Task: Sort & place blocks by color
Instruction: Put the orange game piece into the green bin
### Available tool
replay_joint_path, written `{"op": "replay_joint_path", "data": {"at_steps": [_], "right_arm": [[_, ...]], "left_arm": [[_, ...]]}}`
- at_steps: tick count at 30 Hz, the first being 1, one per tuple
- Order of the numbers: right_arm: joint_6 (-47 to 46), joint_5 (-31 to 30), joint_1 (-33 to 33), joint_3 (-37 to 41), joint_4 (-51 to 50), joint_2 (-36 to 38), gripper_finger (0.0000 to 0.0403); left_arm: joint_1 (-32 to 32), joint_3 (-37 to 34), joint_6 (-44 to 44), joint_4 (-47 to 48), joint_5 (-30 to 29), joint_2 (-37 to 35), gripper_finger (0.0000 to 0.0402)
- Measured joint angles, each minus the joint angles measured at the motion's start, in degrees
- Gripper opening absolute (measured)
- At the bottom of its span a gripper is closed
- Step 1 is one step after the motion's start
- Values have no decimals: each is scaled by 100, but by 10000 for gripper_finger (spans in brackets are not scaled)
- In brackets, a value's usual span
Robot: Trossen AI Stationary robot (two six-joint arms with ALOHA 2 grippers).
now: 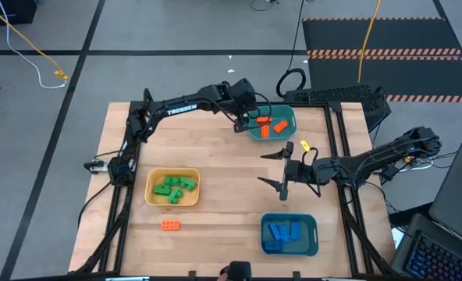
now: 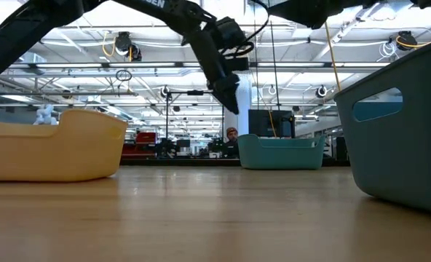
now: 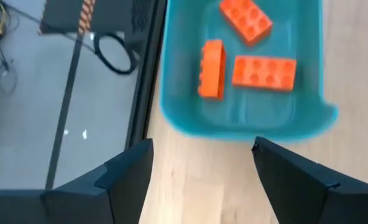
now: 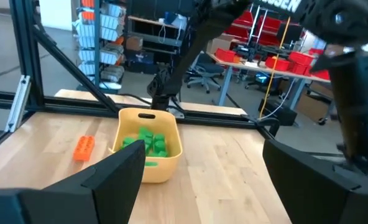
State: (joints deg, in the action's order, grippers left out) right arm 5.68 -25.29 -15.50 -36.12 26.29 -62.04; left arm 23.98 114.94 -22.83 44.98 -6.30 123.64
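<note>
Three orange blocks (image 3: 252,59) lie in the far teal tray (image 1: 271,125), one of them on its side. My left gripper (image 3: 199,168) hangs open above the tray's left rim, nothing between its fingers (image 1: 241,121). My right gripper (image 1: 276,168) stands open and level over the table's middle, pointing toward the left edge, and holds nothing. One orange block (image 1: 170,225) lies flat on the table near the front edge (image 4: 83,148). Green blocks (image 1: 173,187) fill the yellow tray (image 1: 150,191). Blue blocks (image 1: 284,231) lie in the near teal tray (image 1: 313,238).
Black frame rails run along the table's left and right sides (image 1: 126,187). Bare wood lies between the three trays. In the low view the yellow tray (image 2: 55,145) stands left, the near teal tray (image 2: 405,124) right, the far one (image 2: 281,151) behind.
</note>
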Motion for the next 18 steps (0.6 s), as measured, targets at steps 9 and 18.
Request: {"op": "replay_joint_path", "data": {"at_steps": [9, 18], "right_arm": [[-93, -23, 5, 0, -116, -2, 318], [-698, -1043, 35, 2, -1160, 450, 318]], "left_arm": [[-370, 2, 740, 1606, 158, -614, 246], [-1702, 0, 2061, 2558, 373, -882, 201]]}}
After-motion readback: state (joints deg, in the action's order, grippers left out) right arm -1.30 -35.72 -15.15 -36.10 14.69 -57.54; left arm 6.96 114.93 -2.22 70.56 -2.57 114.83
